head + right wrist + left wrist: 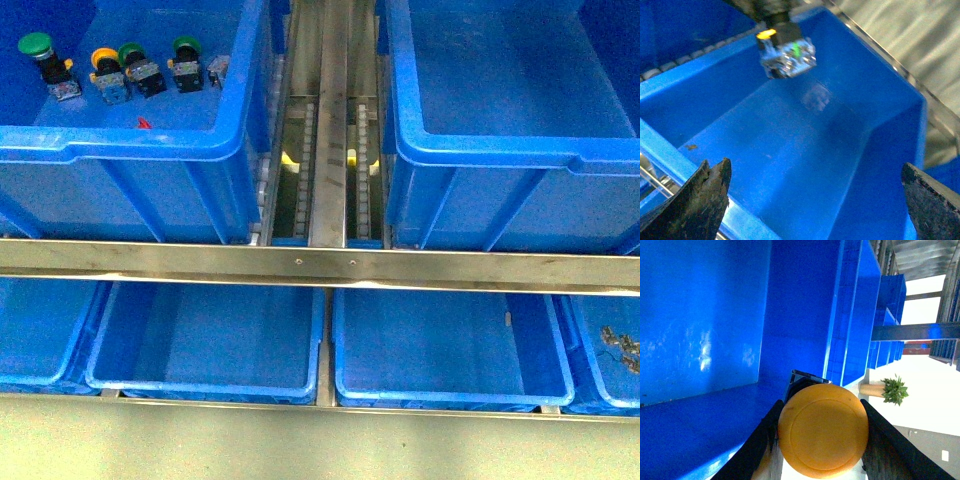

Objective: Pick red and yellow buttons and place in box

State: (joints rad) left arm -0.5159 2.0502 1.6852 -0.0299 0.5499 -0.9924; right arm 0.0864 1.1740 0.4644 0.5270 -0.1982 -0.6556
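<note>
Yellow button (822, 430) pinched by left fingers (890, 450) | right fingers (700, 200) spread over glossy blue box (805, 165)

Looking down into a large deep blue plastic bin (875, 150) with a thick rounded rim and smooth, glossy inner walls. Held clear above it, close to one rim: a small yellow-capped push-button switch (786, 52) on a black-grey body with shiny terminals, clamped from above by the dark left gripper (775, 17). Over the bin, the worn black fingers (705, 200) of the right gripper (815, 172), spread wide apart. Small brown speck (690, 147) inside the bin near a rim. Beyond one rim, pale rollers (670, 67); beyond another, a metal strip (875, 47) and grey-green floor (900, 25).
</note>
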